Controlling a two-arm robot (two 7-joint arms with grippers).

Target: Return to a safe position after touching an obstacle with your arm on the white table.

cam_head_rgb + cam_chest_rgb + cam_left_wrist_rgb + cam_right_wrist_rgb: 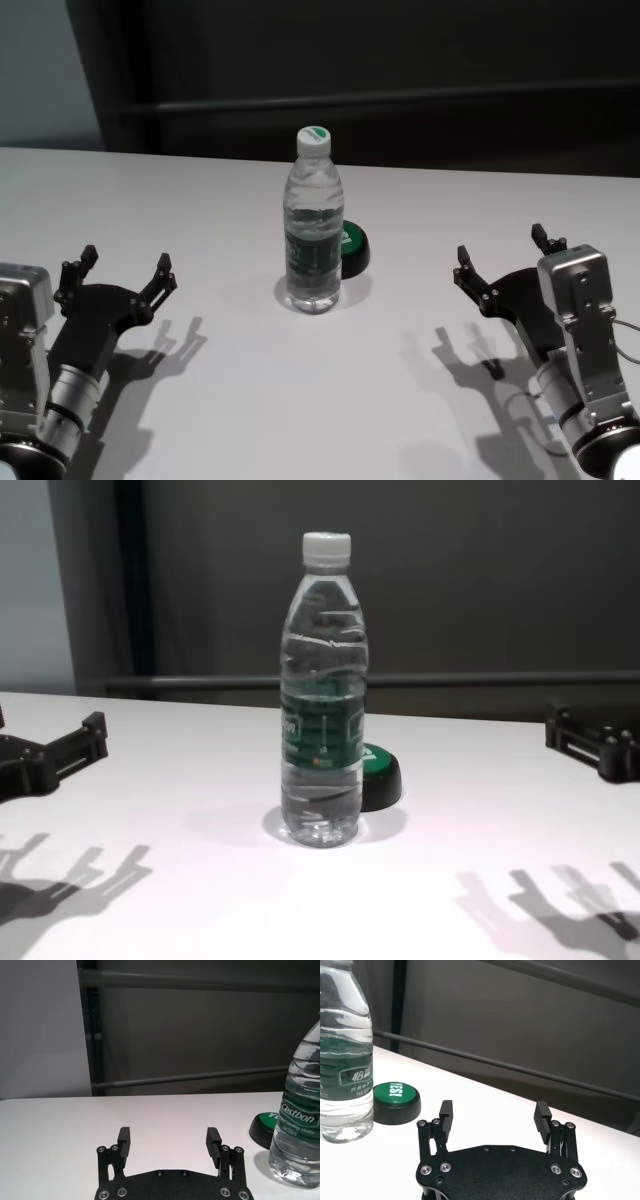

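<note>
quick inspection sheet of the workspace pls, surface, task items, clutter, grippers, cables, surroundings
surface: white table, plain, carrying shadows of both grippers
job's things: water bottle, upright, cap on, at the table's middle
clutter: black disc with green top reading YES!, behind the bottle toward the right arm's side
grippers: left gripper jaws open and holding nothing, apart from the bottle on its left; right gripper jaws open and holding nothing, apart on its right
cables: a thin light cable by the right arm
surroundings: dark wall with a horizontal rail behind the table
</note>
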